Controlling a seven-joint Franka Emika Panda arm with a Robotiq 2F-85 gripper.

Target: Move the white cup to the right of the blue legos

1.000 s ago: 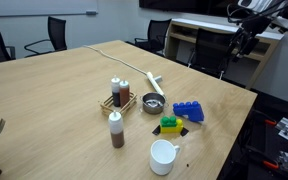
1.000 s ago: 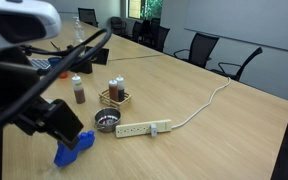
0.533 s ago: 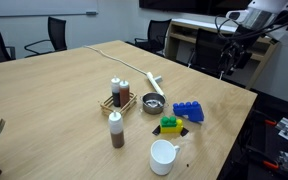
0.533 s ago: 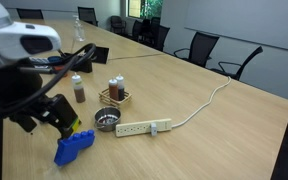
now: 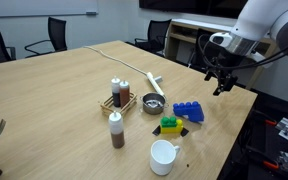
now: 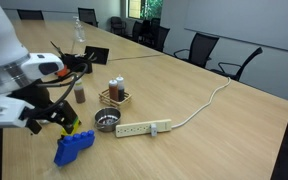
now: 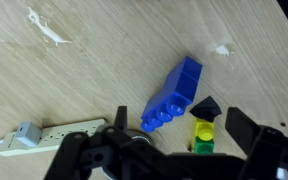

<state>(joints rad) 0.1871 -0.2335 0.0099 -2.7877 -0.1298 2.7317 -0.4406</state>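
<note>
While the gripper [image 5: 222, 84] hangs in the air over the far corner of the tabletop [image 5: 54, 95], nothing of the task looks done yet. The white cup [image 5: 164, 156] stands upright and untouched near the tabletop edge, just past the green-and-yellow lego cluster [image 5: 170, 125] and apart from the blue legos [image 5: 188, 111]. The wrist view shows the gripper spread wide and empty, with the blue legos below it, the green-and-yellow cluster just beside them and the end of a white power strip [image 7: 44, 133] at the lower left; only a bit of the cup in that view, at the lower right behind the gripper finger. In an exterior view the gripper [image 6: 54, 122] sits above the blue legos [image 6: 74, 147], and I can't find the cup there, it's likely hidden behind the arm. My read: everything is left to do, meaning reach the cup, pinch it, carry it and set it down to the right of the blue legos. Also on the tabletop: grey metal bowl [image 5: 153, 104], a wooden caddy with two sauce bottles and a third sauce bottle [image 5: 116, 130]. No brand or writing readable, labels are too small.
</note>
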